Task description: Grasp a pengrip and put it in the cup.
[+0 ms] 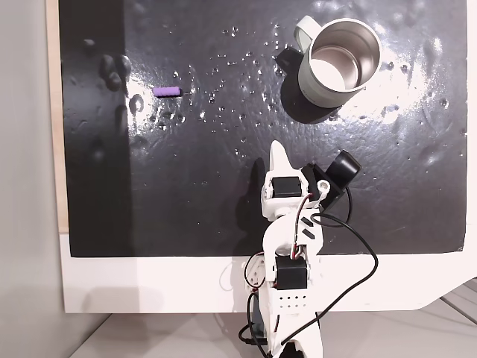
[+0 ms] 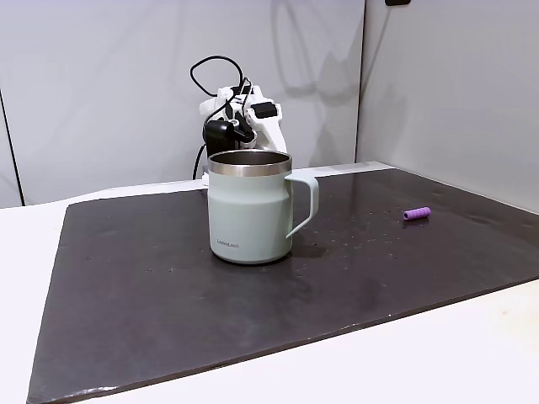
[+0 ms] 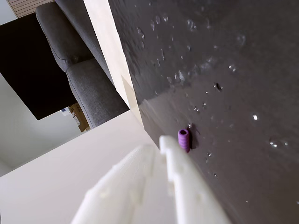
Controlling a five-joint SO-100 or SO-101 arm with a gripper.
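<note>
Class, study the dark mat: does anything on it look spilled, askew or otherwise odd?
Yes: small shiny droplets speckle the dark mat between the pengrip and the upright cup, like spilled liquid. The pengrip lies on its side. Nothing looks damaged.

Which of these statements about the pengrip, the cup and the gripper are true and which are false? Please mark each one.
1. The pengrip lies on the black mat, apart from the cup. True.
2. The cup lies on its side. False: it stands upright, with its opening facing up.
3. The pengrip is inside the cup. False: the steel interior looks empty in the top-down fixed view.
4. The gripper holds nothing. True: the pengrip lies free on the mat.
5. The pengrip is green. False: it is purple; the cup is pale green.
</note>
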